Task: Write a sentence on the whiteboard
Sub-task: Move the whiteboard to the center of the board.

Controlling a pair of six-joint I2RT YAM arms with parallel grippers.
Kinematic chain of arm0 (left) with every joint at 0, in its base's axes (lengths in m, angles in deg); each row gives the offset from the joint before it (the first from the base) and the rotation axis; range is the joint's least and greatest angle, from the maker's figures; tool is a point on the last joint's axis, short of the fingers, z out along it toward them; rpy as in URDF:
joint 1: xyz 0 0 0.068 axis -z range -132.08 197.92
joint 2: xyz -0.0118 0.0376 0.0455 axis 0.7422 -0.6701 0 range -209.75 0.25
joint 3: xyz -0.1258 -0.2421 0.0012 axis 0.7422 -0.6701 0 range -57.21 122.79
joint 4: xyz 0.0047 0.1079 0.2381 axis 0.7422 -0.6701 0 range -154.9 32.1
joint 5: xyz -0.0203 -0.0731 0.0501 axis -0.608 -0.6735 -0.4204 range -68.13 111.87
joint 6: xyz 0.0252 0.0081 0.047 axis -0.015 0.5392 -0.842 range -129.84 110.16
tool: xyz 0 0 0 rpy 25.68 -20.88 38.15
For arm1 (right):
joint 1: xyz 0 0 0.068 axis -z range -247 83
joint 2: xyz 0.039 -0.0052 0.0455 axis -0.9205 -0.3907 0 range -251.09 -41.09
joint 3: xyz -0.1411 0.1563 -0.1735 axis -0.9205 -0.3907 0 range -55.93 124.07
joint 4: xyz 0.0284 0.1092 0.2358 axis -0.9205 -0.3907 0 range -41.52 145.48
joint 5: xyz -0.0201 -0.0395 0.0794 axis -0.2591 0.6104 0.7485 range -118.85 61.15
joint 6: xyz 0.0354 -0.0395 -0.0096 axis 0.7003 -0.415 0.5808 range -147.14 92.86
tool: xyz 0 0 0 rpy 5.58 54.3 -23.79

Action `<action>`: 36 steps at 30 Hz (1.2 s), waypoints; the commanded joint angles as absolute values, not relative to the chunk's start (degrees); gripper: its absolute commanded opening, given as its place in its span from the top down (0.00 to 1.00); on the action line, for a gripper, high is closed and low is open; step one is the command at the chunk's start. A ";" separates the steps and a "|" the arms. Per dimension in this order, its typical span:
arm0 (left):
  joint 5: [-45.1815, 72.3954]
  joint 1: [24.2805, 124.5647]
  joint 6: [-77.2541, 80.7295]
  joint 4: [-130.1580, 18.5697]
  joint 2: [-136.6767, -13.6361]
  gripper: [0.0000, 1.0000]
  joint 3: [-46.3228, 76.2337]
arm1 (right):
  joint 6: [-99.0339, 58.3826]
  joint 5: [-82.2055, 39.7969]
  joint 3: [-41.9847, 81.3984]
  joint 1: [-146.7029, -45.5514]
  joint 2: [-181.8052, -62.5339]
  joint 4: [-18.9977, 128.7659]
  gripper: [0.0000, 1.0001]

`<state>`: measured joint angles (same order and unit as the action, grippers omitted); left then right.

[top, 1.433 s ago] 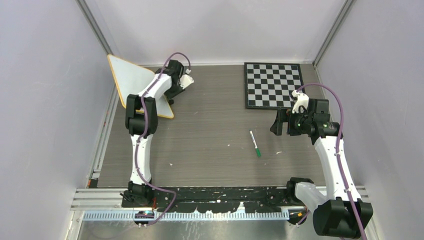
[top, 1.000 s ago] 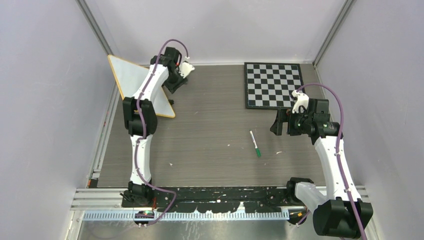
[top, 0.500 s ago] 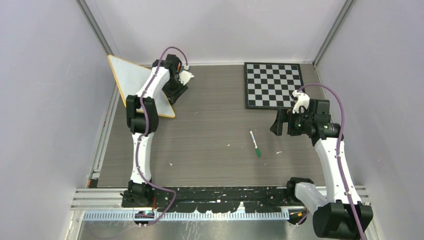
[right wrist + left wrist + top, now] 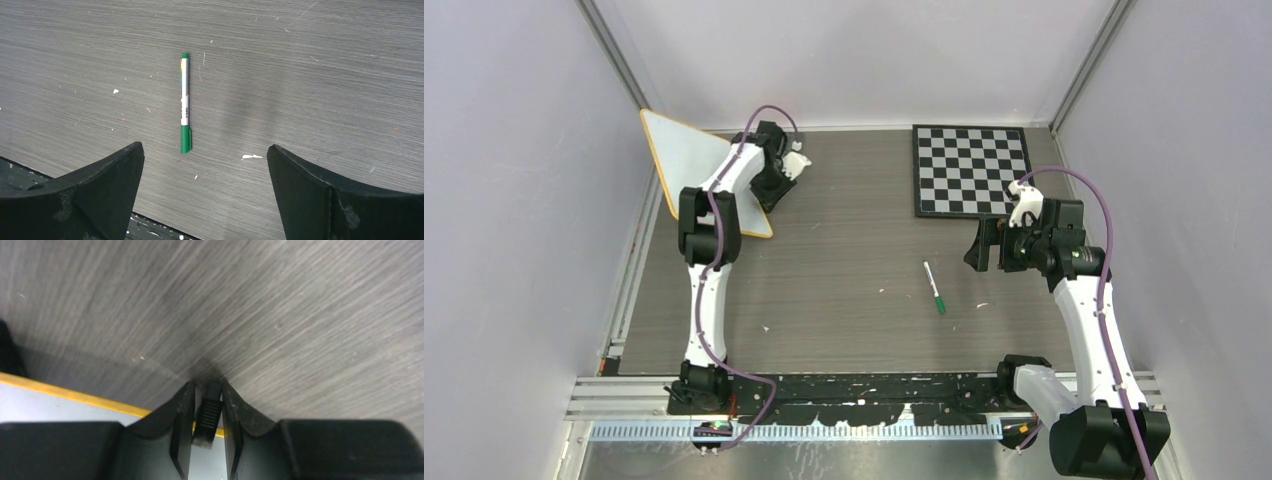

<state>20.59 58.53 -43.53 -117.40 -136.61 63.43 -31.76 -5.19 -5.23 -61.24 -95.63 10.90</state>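
Note:
The whiteboard (image 4: 679, 158), white with an orange-yellow rim, lies at the far left, partly under my left arm. No sentence shows on the part of it in view. My left gripper (image 4: 771, 188) is at the board's right edge. In the left wrist view the left gripper (image 4: 207, 386) is shut on a black clip foot (image 4: 209, 412) on the yellow rim (image 4: 75, 395). A green-capped marker (image 4: 935, 288) lies on the table, right of centre. My right gripper (image 4: 205, 148) hangs wide open above the table with the marker (image 4: 184, 102) just ahead of it, nothing between its fingers.
A black-and-white chequered board (image 4: 971, 168) lies at the back right. Grey walls close in the left, right and back sides. A black strip (image 4: 864, 385) with the arm bases runs along the near edge.
My left wrist has swung down and back towards the whiteboard's right edge, and its jaws have narrowed onto the clip. The right arm and the marker have not moved.

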 commanded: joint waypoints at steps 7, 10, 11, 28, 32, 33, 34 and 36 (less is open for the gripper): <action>17.36 58.65 -46.65 -116.56 -126.05 0.88 49.26 | -32.24 -4.48 -5.39 -61.11 -94.33 12.93 0.03; 17.00 60.43 -47.79 -115.74 -122.01 0.95 43.45 | -32.24 -4.35 -5.39 -61.11 -94.27 12.91 0.03; 16.95 61.23 -48.30 -115.31 -120.53 0.96 41.27 | -32.24 -4.34 -5.37 -61.11 -94.20 12.90 0.03; 22.77 85.80 -48.61 -111.60 -111.15 1.00 23.21 | -32.24 -6.33 -5.61 -61.09 -93.03 12.91 0.03; 26.23 93.61 -49.82 -109.44 -109.73 1.00 19.40 | -31.77 -8.54 -5.73 -60.78 -92.86 13.20 0.03; 27.01 95.58 -50.14 -109.00 -109.46 1.00 18.30 | -31.59 -9.03 -5.74 -60.50 -92.77 13.20 0.03; 27.41 97.43 -50.52 -108.75 -109.14 1.00 17.58 | -31.36 -9.47 -5.80 -60.06 -92.77 13.42 0.03; 27.77 100.78 -51.10 -108.61 -108.52 1.00 16.67 | -31.19 -9.81 -5.83 -59.06 -92.59 13.55 0.03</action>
<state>27.21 94.69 -50.38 -110.63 -111.56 18.92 -31.68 -7.46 -5.80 -60.69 -93.93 10.99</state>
